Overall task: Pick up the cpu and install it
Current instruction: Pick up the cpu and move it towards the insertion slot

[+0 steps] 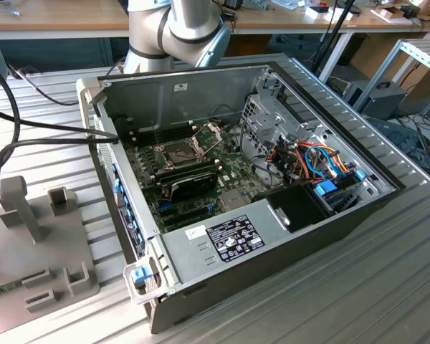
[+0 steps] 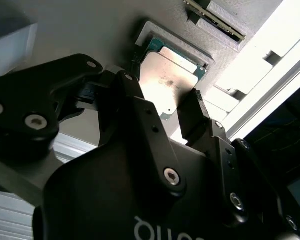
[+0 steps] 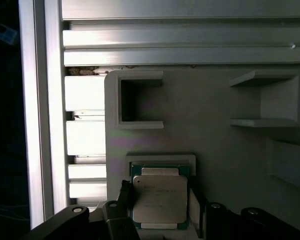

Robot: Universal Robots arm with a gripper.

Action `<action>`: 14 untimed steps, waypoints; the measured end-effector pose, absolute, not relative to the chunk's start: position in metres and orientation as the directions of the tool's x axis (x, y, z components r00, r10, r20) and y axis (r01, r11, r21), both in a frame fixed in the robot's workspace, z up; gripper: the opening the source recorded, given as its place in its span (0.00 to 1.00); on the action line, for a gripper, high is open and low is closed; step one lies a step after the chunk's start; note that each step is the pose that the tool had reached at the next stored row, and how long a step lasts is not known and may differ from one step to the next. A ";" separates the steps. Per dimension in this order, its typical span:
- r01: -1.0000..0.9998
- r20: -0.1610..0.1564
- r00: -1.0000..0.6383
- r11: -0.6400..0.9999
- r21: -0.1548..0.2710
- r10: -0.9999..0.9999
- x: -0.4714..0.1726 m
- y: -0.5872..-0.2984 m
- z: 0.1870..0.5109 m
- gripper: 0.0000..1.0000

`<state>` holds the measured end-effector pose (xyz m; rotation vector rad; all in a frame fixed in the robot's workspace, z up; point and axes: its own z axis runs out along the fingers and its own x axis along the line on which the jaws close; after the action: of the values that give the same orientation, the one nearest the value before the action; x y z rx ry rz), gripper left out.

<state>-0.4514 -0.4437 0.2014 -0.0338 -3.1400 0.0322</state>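
The cpu (image 3: pixel 160 200), a small square chip with a silvery metal top on a green board, lies at a shallow square recess of a grey holder (image 3: pixel 210 140). In both wrist views my gripper (image 3: pixel 160 196) straddles it. One black finger (image 2: pixel 135 82) is beside one edge of the cpu (image 2: pixel 170 80), and the other finger (image 2: pixel 196 102) is beside the opposite edge. In the exterior view the open computer case (image 1: pixel 272 236) lies on the table. Its dark square socket (image 1: pixel 180 152) is uncovered on the motherboard, with the hinged metal frame (image 1: pixel 210 132) raised behind it.
The grey holder has raised slots and pockets (image 3: pixel 140 97) close to the cpu recess, and a ribbed aluminium table (image 3: pixel 85 135) lies beside it. The same grey holder (image 1: pixel 39 244) and black cables (image 1: pixel 36 136) lie at the exterior view's left. Drive cage and wiring (image 1: pixel 308 161) crowd the case's far side.
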 end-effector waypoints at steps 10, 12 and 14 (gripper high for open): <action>0.022 0.001 -1.000 1.000 -0.020 0.022 -0.451 -0.444 0.226 0.55; 0.021 0.001 -1.000 1.000 -0.020 0.022 -0.451 -0.444 0.232 0.55; 0.021 0.001 -1.000 1.000 -0.020 0.022 -0.451 -0.444 0.236 0.55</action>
<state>-0.4514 -0.4437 0.2358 -0.0338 -3.1400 0.0322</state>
